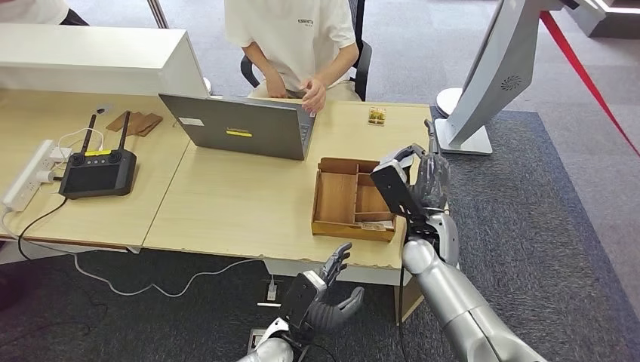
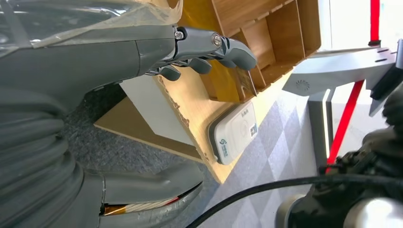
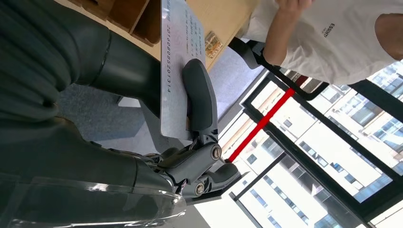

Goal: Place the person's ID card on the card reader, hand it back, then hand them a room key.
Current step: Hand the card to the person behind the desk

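Light wood tabletop [image 1: 226, 204] on grey carpet [image 1: 543, 211]; seated person [image 1: 294, 38] behind a grey laptop [image 1: 241, 124]. ID card [image 3: 178, 66], printed number partly legible as "201608085201314", is pinched between thumb and fingers of the right hand [image 1: 423, 181], raised beside the wooden tray [image 1: 351, 200]. White card reader [image 2: 235, 133] lies near the tabletop edge, beyond the left hand [image 1: 328, 298], which is empty, fingers spread.

Even, bright indoor light is falling across the wooden table [image 1: 226, 204] in the head view, throwing only soft, short shadows, and the picture is staying sharp to its edges. In the right wrist view, daylight is pouring through the windows [image 3: 332, 156] and washing them out. In the left wrist view, glare is streaking the clear plastic cover [image 2: 85, 19], and the near parts are blurring.
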You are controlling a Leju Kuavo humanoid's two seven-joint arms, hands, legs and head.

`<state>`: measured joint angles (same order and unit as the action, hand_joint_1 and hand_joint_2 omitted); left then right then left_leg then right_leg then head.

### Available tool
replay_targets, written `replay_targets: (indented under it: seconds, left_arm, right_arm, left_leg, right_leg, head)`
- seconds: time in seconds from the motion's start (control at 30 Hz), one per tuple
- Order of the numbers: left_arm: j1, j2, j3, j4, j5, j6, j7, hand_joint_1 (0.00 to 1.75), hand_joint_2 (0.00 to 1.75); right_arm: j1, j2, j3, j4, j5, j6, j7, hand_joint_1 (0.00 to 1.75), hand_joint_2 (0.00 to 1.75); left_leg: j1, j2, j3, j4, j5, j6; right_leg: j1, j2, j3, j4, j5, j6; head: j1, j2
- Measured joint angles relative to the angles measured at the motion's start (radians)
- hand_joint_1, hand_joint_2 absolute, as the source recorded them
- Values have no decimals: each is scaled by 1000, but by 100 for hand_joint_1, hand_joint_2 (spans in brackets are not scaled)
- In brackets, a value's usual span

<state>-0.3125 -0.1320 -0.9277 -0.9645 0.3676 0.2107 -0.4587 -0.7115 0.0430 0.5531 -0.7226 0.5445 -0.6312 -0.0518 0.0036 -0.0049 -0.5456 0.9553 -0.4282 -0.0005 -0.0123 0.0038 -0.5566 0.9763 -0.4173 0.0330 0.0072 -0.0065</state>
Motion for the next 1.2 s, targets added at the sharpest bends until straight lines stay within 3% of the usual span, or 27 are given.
replay_targets:
  seconds: [0.33,0.6,0.83,0.97,1.2]
  left_arm:
    - [-3,-3,-1,7,4,-3,-7,0,175]
    - [-7,-8,-4,18,8,2,-14,0,175]
    - [-7,-8,-4,21,2,-12,-11,0,175]
    - [-8,-9,-4,23,1,-16,-11,0,175]
    - [-9,-11,-4,25,-9,-9,-11,0,175]
  right_arm:
    - [-39,5,29,46,23,18,28,175,175]
    - [-193,7,160,263,128,85,276,175,175]
    - [-228,-14,169,298,116,67,303,175,175]
    - [-240,-21,170,311,112,53,302,2,175]
    - [-241,-20,173,328,82,29,267,0,175]
  left_leg:
    - [0,0,0,0,0,0]
    - [0,0,0,0,0,0]
    - [0,0,0,1,0,0]
    - [0,-1,0,1,0,0]
    - [0,0,0,0,0,0]
  right_leg:
    - [0,0,0,0,0,0]
    - [0,0,-1,0,0,0]
    - [0,0,-1,0,0,0]
    - [0,0,-1,0,0,0]
    - [0,0,-1,0,0,0]
  head:
    - [0,0]
    - [0,0]
    - [0,0]
    - [0,0]
    - [0,0]
